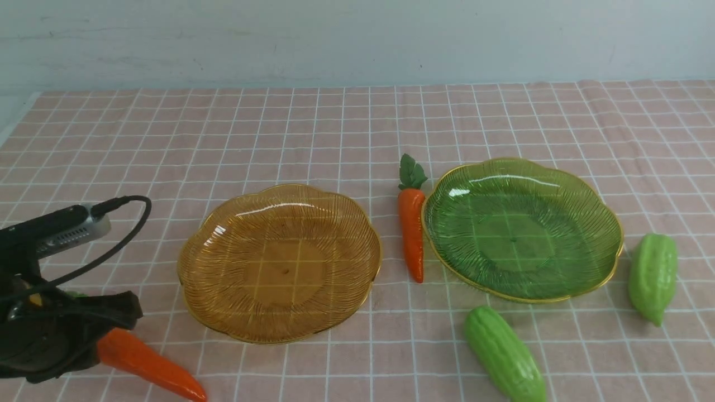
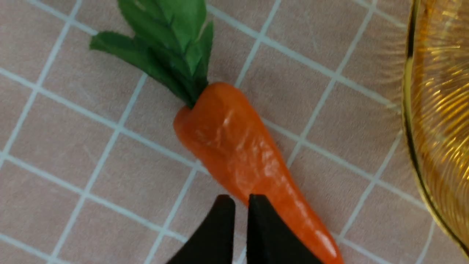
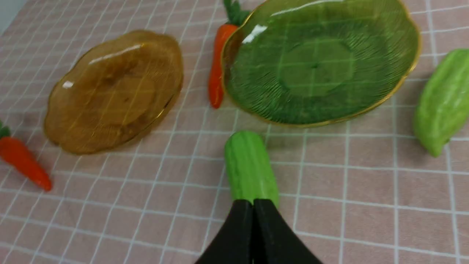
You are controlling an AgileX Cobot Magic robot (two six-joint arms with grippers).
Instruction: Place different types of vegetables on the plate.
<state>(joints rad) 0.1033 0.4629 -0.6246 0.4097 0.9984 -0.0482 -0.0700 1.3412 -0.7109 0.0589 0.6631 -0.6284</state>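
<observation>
One carrot (image 1: 151, 368) lies at the front left, partly under my left arm (image 1: 56, 335). In the left wrist view my left gripper (image 2: 241, 200) hovers over this carrot (image 2: 234, 146), its fingertips a thin slit apart with nothing between them. A second carrot (image 1: 411, 234) lies between the amber plate (image 1: 279, 262) and the green plate (image 1: 522, 229). Two green gourds lie in front of and to the right of the green plate: one gourd (image 1: 505, 354) near the front, the other gourd (image 1: 652, 276) at the right. My right gripper (image 3: 253, 201) is shut and empty, high above the table, short of the near gourd (image 3: 251, 167).
Both plates are empty. The amber plate's rim (image 2: 414, 128) runs close beside the left carrot's tip. A pink checked cloth (image 1: 335, 128) covers the table up to a pale wall at the back.
</observation>
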